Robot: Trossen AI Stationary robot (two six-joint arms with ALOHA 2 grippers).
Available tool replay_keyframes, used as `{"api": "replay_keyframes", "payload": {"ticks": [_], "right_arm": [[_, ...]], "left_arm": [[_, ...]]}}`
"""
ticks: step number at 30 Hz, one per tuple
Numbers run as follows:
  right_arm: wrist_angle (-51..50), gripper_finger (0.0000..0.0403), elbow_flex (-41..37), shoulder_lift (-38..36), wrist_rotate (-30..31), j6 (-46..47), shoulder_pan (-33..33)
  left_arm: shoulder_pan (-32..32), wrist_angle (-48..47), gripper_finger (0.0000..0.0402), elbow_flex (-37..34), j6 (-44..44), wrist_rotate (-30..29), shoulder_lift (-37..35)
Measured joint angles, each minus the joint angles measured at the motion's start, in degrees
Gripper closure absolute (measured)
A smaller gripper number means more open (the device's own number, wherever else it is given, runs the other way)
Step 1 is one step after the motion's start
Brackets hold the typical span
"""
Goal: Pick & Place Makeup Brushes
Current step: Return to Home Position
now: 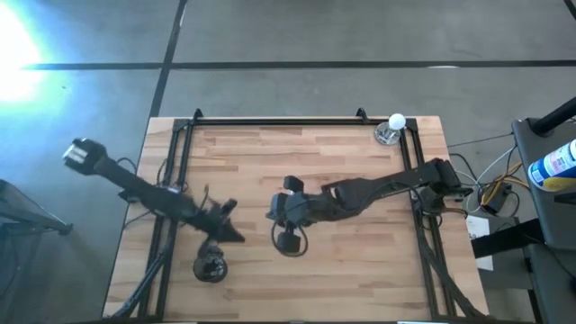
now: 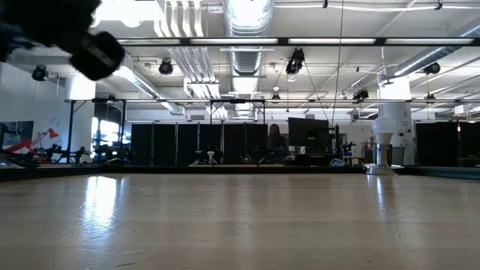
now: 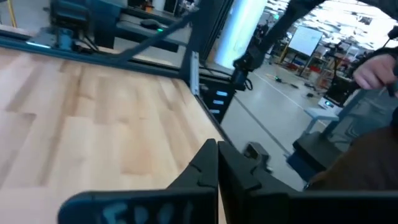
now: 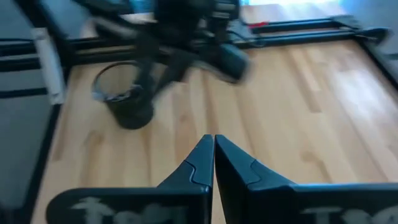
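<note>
Left arm: the left gripper [image 3: 217,151] sits over the left part of the wooden table [image 1: 315,162], just beside the dark round cup [image 1: 210,267]. Jaw state: fully closed, the two fingers pressed together along their inner edges, nothing held.

Right arm: it reaches in from the table's right side, and the right gripper [image 4: 213,142] is over the middle of the table, pointing toward the cup. Jaw state: fully closed, tips meeting, nothing held.

Task items: no makeup brushes lie loose on the wood in the high view. The makeup brushes [image 4: 121,95] show only as dark shapes at the cup's rim in the right wrist view; single brushes cannot be told apart. The cup stands upright near the table's lower-left edge in the high view.

Other items: a white ball on a clear stand [image 1: 393,129] stands at the far right corner, well apart from both grippers. A person's hand [image 3: 373,70] shows beyond the table edge in the left wrist view
</note>
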Motion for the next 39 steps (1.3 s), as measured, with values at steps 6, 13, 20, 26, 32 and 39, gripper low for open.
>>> {"api": "replay_keyframes", "payload": {"ticks": [6,13,20,26,32,39], "right_arm": [[1.62,0.0394,-2.64,-1.39,-12.36,-8.39,-5.57],[19.47,0.0394,-17.46,-8.04,-25.69,-13.71,-14.89],[35.71,0.0395,-35.35,-17.52,-28.26,-13.66,-20.55],[46.24,0.0395,-51.69,-30.63,-28.05,-12.88,-22.43],[48.6,0.0394,-64.46,-44.19,-27.88,-11.0,-25.07],[48.53,0.0394,-73.56,-57.35,-25.84,-11.83,-27.23]], "left_arm": [[20.93,0.05,0.0401,0.53,1.94,17.15,-0.12],[31.53,0.09,0.0401,0.61,4.66,18.79,-0.22],[32.79,-0.01,0.0401,0.42,4.76,9.09,-0.21],[32.81,-0.22,0.0401,0.28,6.56,-1.24,-0.29],[32.79,-0.23,0.0401,0.26,8.35,-1.81,-0.27],[32.79,-0.72,0.0401,0.24,8.16,-2.03,-0.23]]}}
